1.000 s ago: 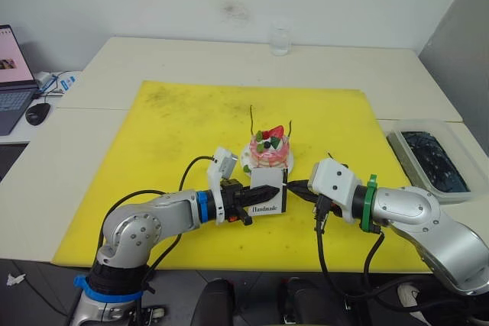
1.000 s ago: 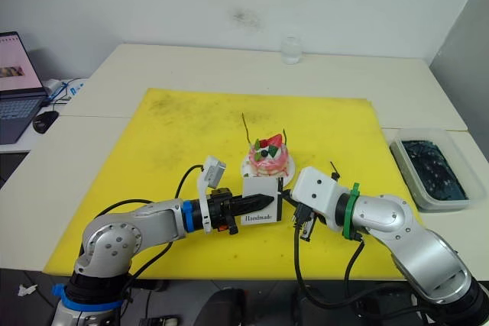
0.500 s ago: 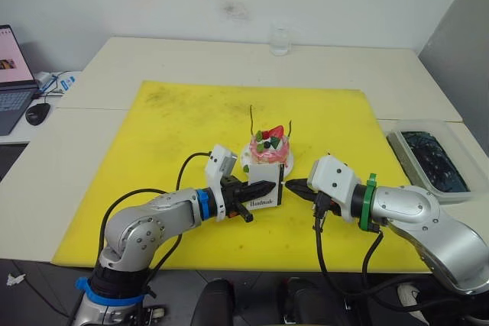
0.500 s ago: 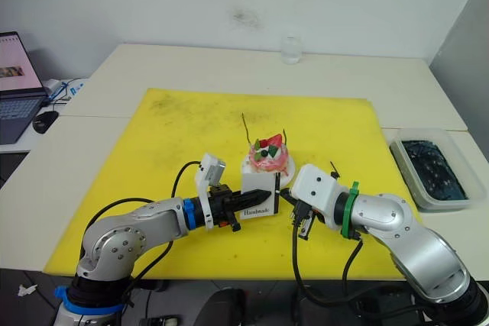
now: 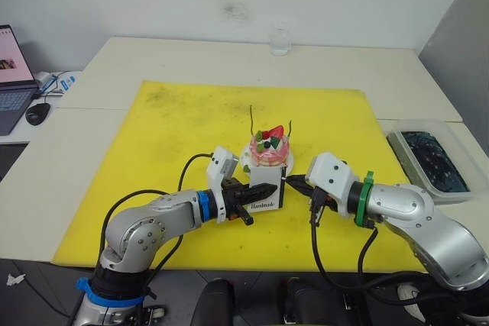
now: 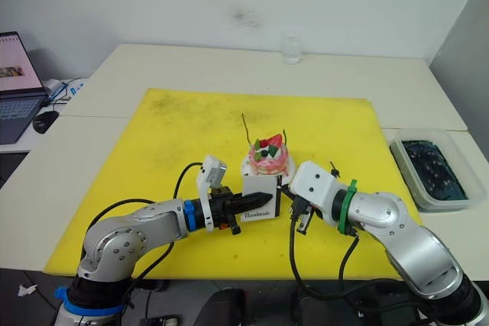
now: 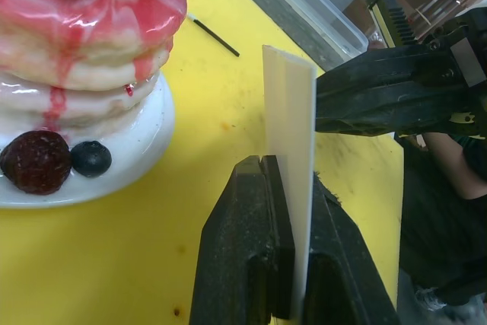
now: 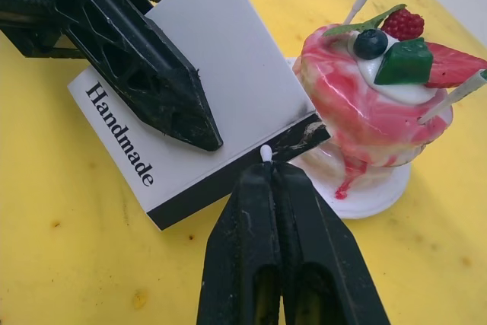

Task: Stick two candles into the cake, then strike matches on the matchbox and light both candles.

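Note:
The pink cake (image 5: 269, 149) sits on its white plate mid-mat, with two thin candles (image 5: 252, 118) (image 5: 291, 129) standing in it. Just in front of it, my left gripper (image 5: 267, 188) is shut on the white matchbox (image 6: 260, 202), holding it upright on edge. From the right, my right gripper (image 8: 268, 169) is shut on a match whose white tip (image 8: 265, 153) touches the matchbox's black strip (image 8: 236, 169). Another dark match (image 7: 213, 35) lies on the mat to the right of the cake.
A yellow mat (image 5: 191, 120) covers the table's centre. A clear bin (image 5: 432, 159) with dark contents stands at the right edge. A glass (image 5: 280, 40) is at the back; a laptop (image 5: 11, 74) and mouse (image 5: 37, 112) are far left.
My right gripper has moved left, bringing the match tip against the matchbox's black strip. The left gripper kept holding the matchbox in place.

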You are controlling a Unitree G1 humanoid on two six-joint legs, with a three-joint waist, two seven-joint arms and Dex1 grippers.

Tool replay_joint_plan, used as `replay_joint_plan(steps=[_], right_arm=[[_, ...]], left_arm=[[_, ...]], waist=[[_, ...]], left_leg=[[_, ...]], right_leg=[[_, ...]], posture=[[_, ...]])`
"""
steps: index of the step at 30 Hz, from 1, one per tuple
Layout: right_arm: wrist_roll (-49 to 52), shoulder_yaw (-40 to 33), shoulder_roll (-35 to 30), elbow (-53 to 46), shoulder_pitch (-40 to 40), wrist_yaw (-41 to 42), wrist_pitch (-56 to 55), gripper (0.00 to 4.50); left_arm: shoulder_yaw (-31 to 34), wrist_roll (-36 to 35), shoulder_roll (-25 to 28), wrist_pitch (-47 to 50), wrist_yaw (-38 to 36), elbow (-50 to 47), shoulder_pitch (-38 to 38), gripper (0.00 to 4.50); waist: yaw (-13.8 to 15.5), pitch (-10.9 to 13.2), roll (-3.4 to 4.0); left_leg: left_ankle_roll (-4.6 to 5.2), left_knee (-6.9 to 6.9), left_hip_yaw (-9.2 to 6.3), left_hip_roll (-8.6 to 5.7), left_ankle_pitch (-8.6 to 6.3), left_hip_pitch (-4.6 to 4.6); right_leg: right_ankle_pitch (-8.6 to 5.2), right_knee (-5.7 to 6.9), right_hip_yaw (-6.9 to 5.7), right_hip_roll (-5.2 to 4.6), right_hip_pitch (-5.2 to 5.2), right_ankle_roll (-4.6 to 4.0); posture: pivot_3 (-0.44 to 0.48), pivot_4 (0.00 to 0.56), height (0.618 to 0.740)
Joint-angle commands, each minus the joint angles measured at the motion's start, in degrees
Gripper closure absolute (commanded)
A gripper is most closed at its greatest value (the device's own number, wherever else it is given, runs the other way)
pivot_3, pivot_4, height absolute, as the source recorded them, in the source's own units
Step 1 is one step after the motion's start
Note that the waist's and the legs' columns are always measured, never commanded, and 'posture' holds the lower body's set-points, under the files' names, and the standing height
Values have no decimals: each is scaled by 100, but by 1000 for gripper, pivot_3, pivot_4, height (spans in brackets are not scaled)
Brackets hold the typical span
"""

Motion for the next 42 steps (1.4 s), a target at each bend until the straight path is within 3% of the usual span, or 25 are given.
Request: replay_joint_plan(steps=[1, 11, 17, 24, 34, 42], right_arm=[[-85, 12, -13, -78, 4, -18, -86, 4426], [-193, 89, 52, 6, -42, -104, 75, 4426], [-364, -292, 196, 215, -175, -438, 194, 4426], [-109, -1159, 116, -58, -141, -433, 483, 4426], [726, -1566, 327, -484, -116, -357, 1419, 4426], [1980, -2425, -768, -794, 159, 620, 2494, 4426]], left_arm=[[-19, 10, -23, -126, -125, -280, 7, 4500], [-450, 593, 199, -602, -689, -483, -1, 4500], [-668, 1051, 440, -1009, -1036, -590, 152, 4500], [-178, 1021, 854, -1039, -1108, -804, 668, 4500], [-79, 951, 748, -966, -1040, -772, 755, 4500], [-85, 731, 772, -817, -1282, -752, 666, 4500]], waist=[[0, 0, 0], [0, 0, 0], [-2, 0, 0], [-2, 0, 1], [-1, 0, 1], [6, 0, 1]], left_leg=[[0, 0, 0, 0, 0, 0], [0, 1, 0, -1, 0, 0], [0, 1, 3, 1, 0, 0], [0, -1, 0, 5, 0, 0], [1, 1, 4, 3, 0, 0], [2, 1, 4, 2, -1, -2]], right_leg=[[0, 0, 1, 0, 0, 0], [0, 1, 0, 1, 0, 0], [0, 1, 3, 0, 0, 0], [0, 1, -1, -2, -3, -1], [0, 2, 3, -6, -2, 0], [0, -1, 2, -6, -2, 0]], posture=[[0, 150, 740], [0, 150, 740], [0, 150, 740], [0, 150, 740], [0, 150, 740], [0, 150, 740]])
